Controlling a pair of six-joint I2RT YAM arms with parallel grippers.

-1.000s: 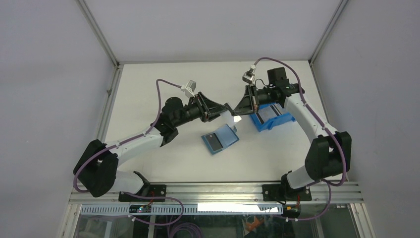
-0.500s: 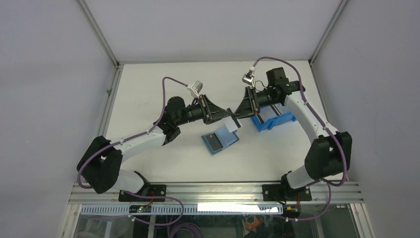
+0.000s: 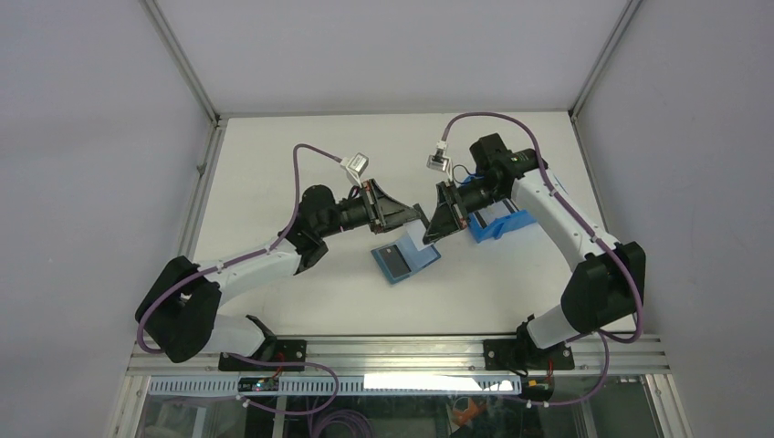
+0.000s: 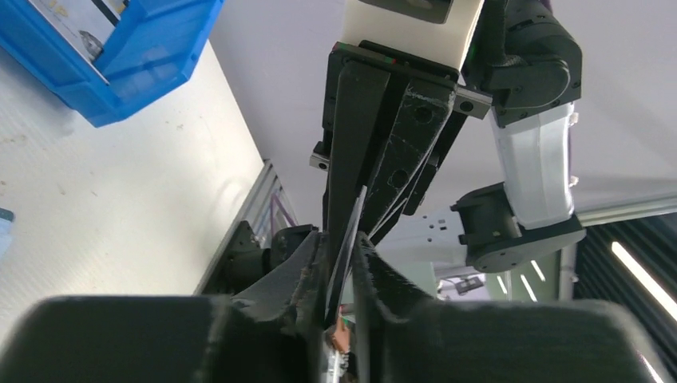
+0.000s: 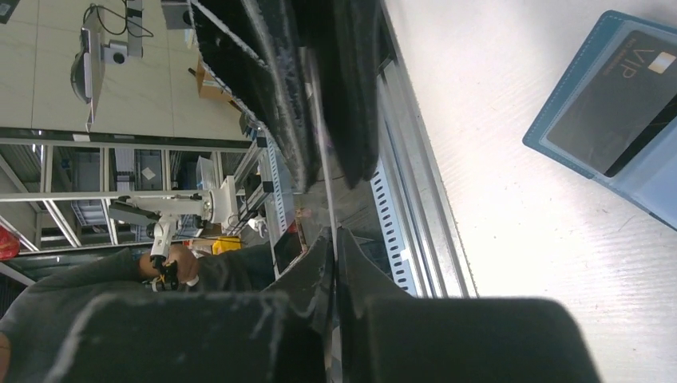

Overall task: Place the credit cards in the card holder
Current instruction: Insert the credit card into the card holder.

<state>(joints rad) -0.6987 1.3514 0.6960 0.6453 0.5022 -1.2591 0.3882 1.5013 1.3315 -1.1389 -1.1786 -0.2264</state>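
Lying open on white table [image 3: 274, 173], teal card holder [image 3: 402, 262], grey walls [image 3: 91, 137] around.

You're looking at a white table [image 3: 274, 155] sitting between plain grey walls [image 3: 91, 137], aluminium posts [image 3: 181, 62] rising at far corners, a light strip [image 3: 438, 383] glowing near.

Blue bin [image 3: 507, 223], contents unclear, on white table [image 3: 274, 164]

Bright even light; blurred, dark wrist foregrounds
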